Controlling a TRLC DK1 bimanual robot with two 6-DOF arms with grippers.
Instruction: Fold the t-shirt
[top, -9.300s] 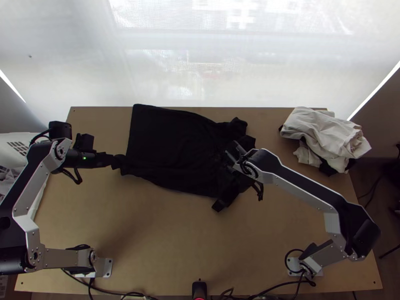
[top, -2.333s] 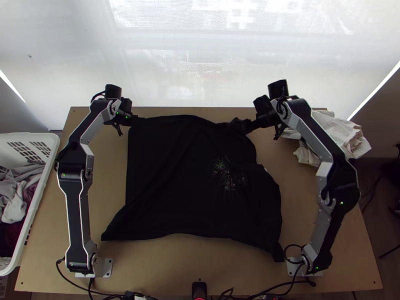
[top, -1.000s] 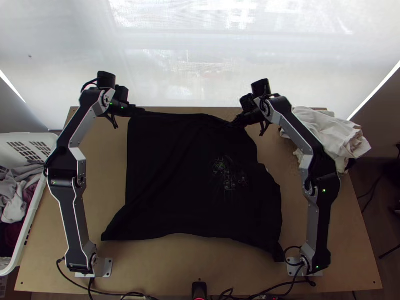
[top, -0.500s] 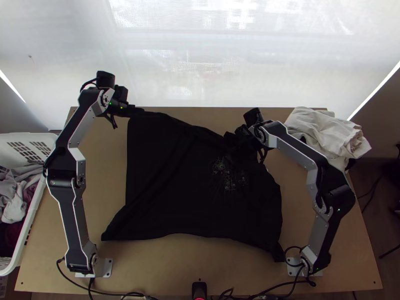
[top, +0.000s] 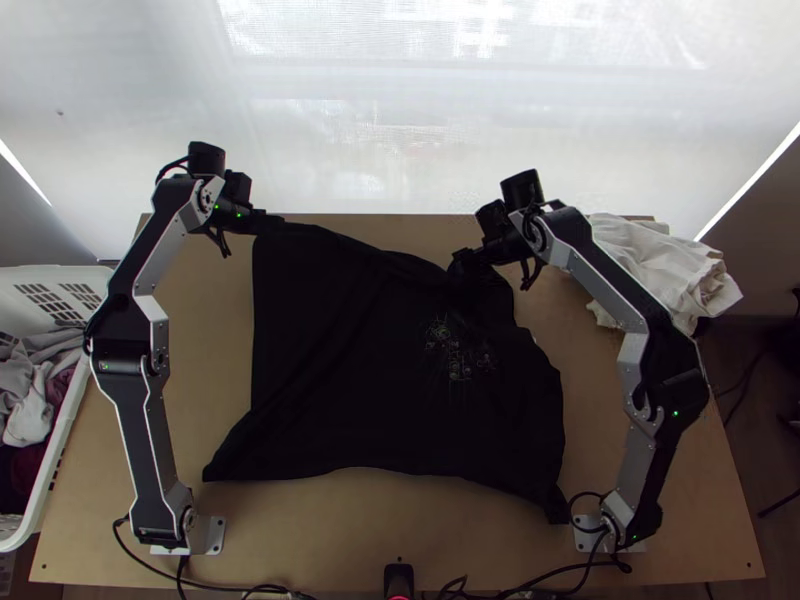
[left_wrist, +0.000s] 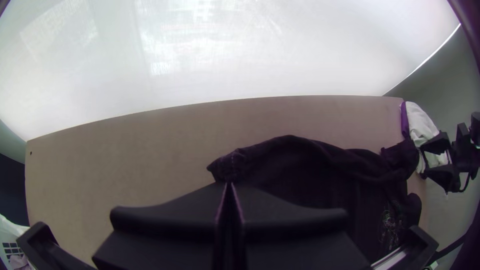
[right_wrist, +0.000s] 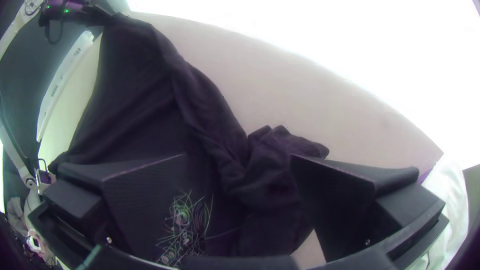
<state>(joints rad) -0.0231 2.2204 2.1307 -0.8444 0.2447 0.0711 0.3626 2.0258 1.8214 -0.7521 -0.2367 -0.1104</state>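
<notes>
Here, a white screen (top: 300, 130) backs the table (top: 330, 525) beneath the t-shirt (top: 330, 400).

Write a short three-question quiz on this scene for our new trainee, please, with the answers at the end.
1. True or false: the fingers of the right gripper stand apart above the t-shirt.
2. Multiple choice: what does the left gripper hold?
A) The patterned chest of the t-shirt
B) The t-shirt's far corner, on the left arm's side
C) Nothing
3. Fill in the missing word: in the top view, the heap of pale cloth lies by the far ____ corner of the table.

Key: 1 true; 2 B; 3 right.
</notes>
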